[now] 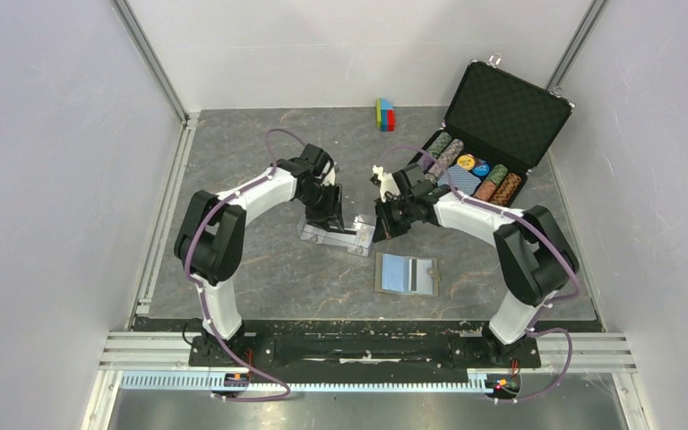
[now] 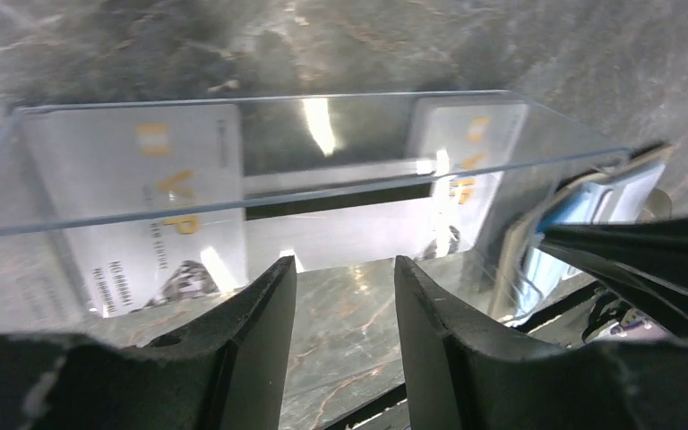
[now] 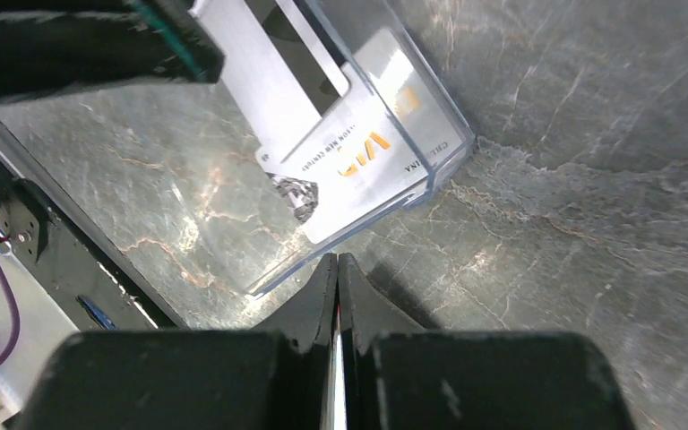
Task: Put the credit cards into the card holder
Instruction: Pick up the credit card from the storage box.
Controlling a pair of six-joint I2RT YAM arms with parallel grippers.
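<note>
Aluminium rail (image 1: 591,351), marbled grey tabletop (image 1: 260,152), white walls (image 1: 340,45).

A dark grey, marble-veined tabletop (image 1: 260,278) is closed in by plain white walls (image 1: 54,161) on the left, back and right, with slanted aluminium posts (image 1: 150,58) rising at the two back corners. Aluminium rails (image 1: 163,224) run along the tabletop's left edge and across its near edge, where a pale toothed strip (image 1: 322,383) lies in front. The light is soft and even, the shadows are faint, and the wrist views show a dull sheen on the stone-like surface.
</note>
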